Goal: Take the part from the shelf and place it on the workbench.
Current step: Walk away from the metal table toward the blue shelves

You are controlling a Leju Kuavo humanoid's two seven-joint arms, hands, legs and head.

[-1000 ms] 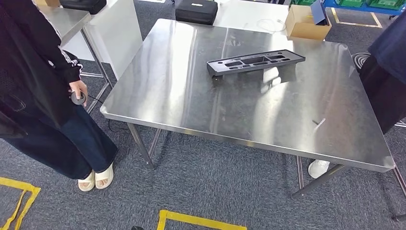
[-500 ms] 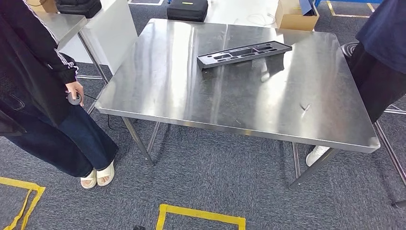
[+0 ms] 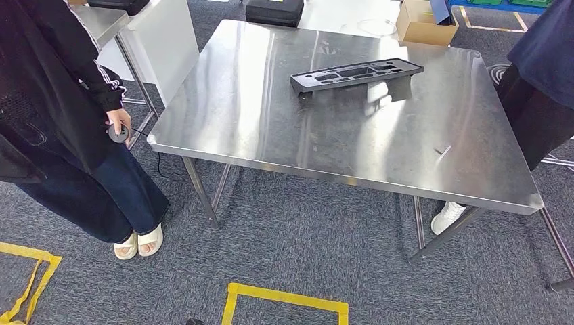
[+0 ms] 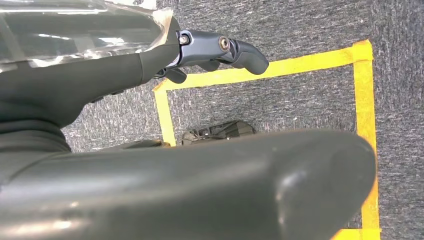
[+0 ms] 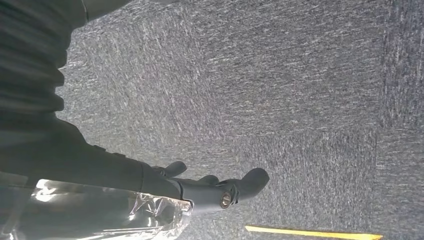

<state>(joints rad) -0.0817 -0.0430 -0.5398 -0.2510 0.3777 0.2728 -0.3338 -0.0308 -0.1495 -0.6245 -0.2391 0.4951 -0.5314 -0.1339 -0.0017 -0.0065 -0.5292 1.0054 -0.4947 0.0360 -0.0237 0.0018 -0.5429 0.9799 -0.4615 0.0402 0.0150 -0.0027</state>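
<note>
Left-hand fingers (image 4: 220, 50) hang over grey carpet, loosely spread with nothing between them; just past them a yellow tape outline (image 4: 280, 67) runs across the floor. The right hand's fingers (image 5: 235, 187) hang the same way, apart and holding nothing, over bare carpet with a strip of yellow tape (image 5: 315, 233) near them. Both the left hand (image 4: 200, 47) and the right hand (image 5: 210, 187) are down at the robot's sides, well apart from anything on the table.

Farther out, the head view takes in the steel table (image 3: 271, 149). The part (image 3: 357, 73), a long dark tray-like piece with cut-outs, lies flat on the table toward its far side, touching nothing else. A person in dark clothes (image 3: 61, 122) stands just beside the table's left corner holding a small dark object, and another person (image 3: 541, 88) stands at its right edge. A cardboard box (image 3: 423, 24) sits on a surface beyond.

Over the last second the whole picture has slid about: the table rose, then moved rightward in frame, while the part kept its place on the tabletop. That reads as the camera moving, not the things. With the part on the table and both hands free, the placing looks done; I judge the robot is stepping away or settling.
</note>
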